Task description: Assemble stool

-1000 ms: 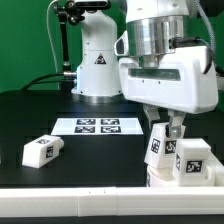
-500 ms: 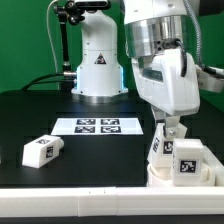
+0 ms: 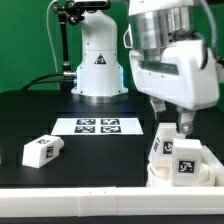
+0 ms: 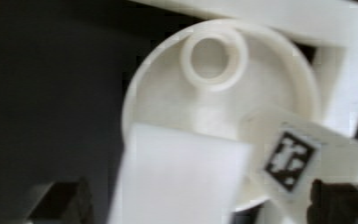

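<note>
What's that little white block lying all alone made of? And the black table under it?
The lone block looks like hard white plastic: smooth matte faces, crisp edges, and a printed black-and-white tag on its end, maybe a sticker. The table looks covered in something dull black, cloth or a matte sheet. It shows no shine, so which one is unclear.

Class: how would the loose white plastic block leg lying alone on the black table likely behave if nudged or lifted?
The white plastic block leg looks rigid, so it should probably keep its shape. Its flat faces suggest sliding rather than rolling on the black table. It lies low on its side, so tipping seems unlikely.
</note>
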Robot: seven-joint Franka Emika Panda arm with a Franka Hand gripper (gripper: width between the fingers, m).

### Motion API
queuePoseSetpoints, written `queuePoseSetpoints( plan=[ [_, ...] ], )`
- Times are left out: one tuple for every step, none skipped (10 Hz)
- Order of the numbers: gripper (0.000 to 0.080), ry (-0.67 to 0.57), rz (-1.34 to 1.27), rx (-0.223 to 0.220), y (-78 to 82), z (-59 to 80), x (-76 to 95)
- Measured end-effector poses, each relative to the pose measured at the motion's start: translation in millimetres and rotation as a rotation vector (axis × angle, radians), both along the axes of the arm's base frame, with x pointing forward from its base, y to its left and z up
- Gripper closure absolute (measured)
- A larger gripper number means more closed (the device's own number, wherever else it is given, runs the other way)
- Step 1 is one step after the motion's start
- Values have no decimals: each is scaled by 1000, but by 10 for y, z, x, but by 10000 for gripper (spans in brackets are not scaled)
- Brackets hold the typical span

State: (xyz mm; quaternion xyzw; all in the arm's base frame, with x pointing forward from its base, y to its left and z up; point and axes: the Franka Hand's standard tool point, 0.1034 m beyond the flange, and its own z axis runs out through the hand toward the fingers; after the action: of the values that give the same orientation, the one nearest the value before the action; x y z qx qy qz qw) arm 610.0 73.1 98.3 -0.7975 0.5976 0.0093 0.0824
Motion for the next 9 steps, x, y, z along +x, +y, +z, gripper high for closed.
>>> queuePoseSetpoints(
  plan=[
    [177,-17,118,-14,3,12,7],
    [155,-22,171,-20,-4,-5,1],
    [151,-29,222,-24,-5,-6,1],
    [151,-42,313,-32,-7,-6,1],
    [150,-50,376,-37,-7,-8,0],
    [150,-64,499,-59,-14,-8,1],
    [150,-82,666,-94,-24,-3,12],
    [150,-95,821,-117,-34,3,18],
    [150,-110,982,-131,-37,8,21]
  ],
)
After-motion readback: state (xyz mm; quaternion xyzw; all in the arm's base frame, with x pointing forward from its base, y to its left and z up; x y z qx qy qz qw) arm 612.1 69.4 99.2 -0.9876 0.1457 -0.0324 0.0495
